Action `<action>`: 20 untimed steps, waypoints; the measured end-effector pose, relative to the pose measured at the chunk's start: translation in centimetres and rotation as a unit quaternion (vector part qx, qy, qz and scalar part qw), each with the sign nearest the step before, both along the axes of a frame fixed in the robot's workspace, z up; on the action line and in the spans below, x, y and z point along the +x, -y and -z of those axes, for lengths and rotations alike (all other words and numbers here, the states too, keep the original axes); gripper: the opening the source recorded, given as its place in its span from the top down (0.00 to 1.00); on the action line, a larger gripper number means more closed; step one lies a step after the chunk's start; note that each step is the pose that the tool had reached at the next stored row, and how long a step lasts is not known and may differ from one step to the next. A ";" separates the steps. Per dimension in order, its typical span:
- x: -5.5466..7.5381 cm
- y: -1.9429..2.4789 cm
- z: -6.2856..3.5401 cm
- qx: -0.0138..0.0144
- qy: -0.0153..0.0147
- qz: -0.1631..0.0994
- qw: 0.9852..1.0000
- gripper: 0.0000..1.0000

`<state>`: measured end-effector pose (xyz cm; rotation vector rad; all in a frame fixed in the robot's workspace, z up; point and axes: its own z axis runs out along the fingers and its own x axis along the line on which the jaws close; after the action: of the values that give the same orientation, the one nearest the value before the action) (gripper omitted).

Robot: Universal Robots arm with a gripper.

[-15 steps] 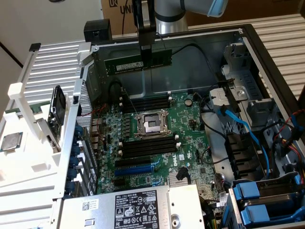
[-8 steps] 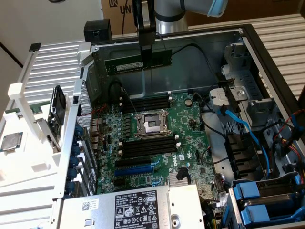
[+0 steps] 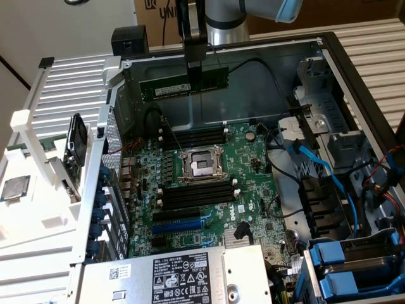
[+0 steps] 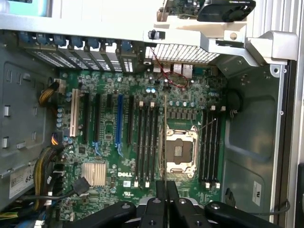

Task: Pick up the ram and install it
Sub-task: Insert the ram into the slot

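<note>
DELL in white on the motherboard (image 4: pixel 107 159), UNI on the cardboard box (image 3: pixel 166 12), 68 on the case's white sticker (image 4: pixel 21 179)

Your arm (image 3: pixel 223 22): brushed silver-grey tube, with a pale blue joint cap (image 3: pixel 288 9) up top. Black wrist block (image 3: pixel 192 28) below it, long and boxy. Your gripper (image 4: pixel 166 183): all matte black, two slim flat fingers (image 4: pixel 161 194), curved linkage bars (image 4: pixel 107 216) on both sides, round pivot bolts (image 4: pixel 212 206) at the joints.
</note>
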<state>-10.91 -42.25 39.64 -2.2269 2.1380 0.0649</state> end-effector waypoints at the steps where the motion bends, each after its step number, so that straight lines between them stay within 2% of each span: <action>1: 0.0 0.00 0.06 0.000 0.002 0.000 1.000 0.88; 12: -0.2 -0.01 0.63 0.000 0.002 0.001 1.000 0.88; 17: -0.1 -0.03 1.48 0.001 0.002 0.002 1.000 0.88; 20: 0.0 -0.40 2.02 0.001 0.001 0.004 1.000 0.88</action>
<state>-10.90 -41.85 37.62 -2.2168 2.1436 0.0638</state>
